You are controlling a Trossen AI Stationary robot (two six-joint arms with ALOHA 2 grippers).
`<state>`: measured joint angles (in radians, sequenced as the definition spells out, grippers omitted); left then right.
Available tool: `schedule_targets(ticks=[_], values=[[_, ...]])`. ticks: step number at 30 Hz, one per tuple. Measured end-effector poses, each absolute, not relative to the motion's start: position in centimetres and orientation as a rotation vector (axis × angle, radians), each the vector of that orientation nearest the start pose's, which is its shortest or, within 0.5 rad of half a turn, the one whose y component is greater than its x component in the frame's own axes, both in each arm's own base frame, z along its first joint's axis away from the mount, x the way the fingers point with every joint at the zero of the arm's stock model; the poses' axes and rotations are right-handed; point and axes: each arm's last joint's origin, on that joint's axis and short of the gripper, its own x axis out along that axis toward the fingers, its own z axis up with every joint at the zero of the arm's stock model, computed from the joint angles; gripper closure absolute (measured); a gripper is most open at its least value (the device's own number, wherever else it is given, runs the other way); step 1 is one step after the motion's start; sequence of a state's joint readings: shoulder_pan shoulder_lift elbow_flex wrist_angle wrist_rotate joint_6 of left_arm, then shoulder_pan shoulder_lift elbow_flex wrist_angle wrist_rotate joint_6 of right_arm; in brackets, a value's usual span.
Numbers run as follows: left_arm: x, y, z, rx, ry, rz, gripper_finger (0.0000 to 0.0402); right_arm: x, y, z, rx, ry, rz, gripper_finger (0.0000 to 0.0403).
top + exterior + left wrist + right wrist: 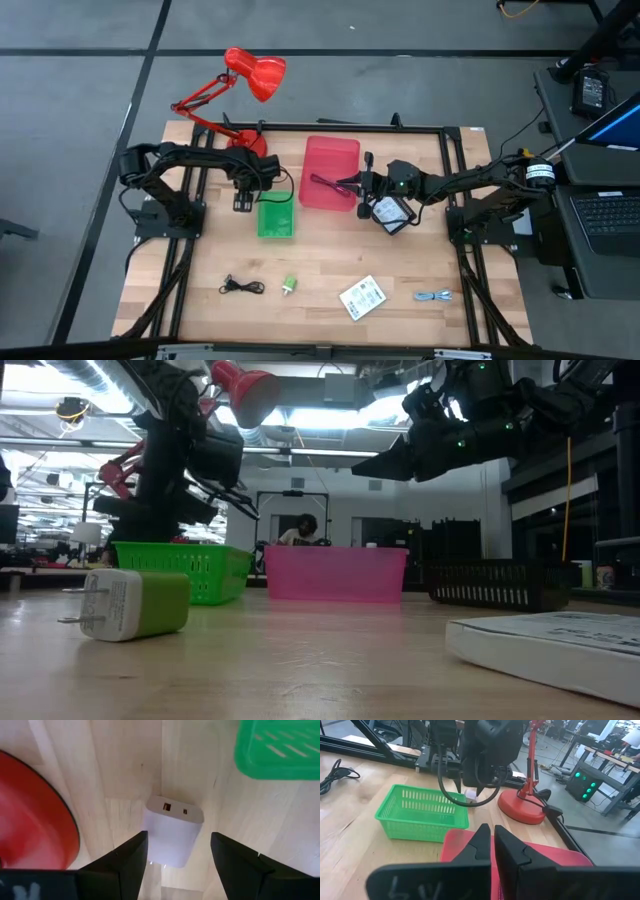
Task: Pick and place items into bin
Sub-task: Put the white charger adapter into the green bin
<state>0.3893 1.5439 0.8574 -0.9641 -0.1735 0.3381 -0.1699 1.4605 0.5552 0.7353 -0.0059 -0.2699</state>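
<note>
While four loose items line the table's near edge, from 7 to 5 o'clock, one black cable, one green charger, one white packet and one blue-grey cable, three bins sit farther back. The left gripper, fingers apart, straddles a white adapter beside the green bin. The right gripper, fingers together, hangs over the pink bin.

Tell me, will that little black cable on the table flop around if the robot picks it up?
Probably yes. The black cable lies in thin loose loops, so it would likely droop and dangle from the jaws. It looks light. Being so thin and flat on the table, it may be tricky to pinch.
</note>
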Motion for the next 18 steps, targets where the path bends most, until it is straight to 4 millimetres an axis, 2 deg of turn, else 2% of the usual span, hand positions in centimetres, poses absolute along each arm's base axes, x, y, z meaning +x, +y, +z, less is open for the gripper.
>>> schedule_targets(ticks=[12, 18], values=[[21.6, 9.7, 15.4, 0.066, 1.697, 0.134, 0.019, 28.1, -4.8, 19.4, -0.254, 0.19, -0.14, 0.0396], [20.2, 9.3, 13.6, 0.049, 1.742, 0.121, 0.019, 28.1, -4.8, 19.4, -0.254, 0.19, -0.139, 0.0396]])
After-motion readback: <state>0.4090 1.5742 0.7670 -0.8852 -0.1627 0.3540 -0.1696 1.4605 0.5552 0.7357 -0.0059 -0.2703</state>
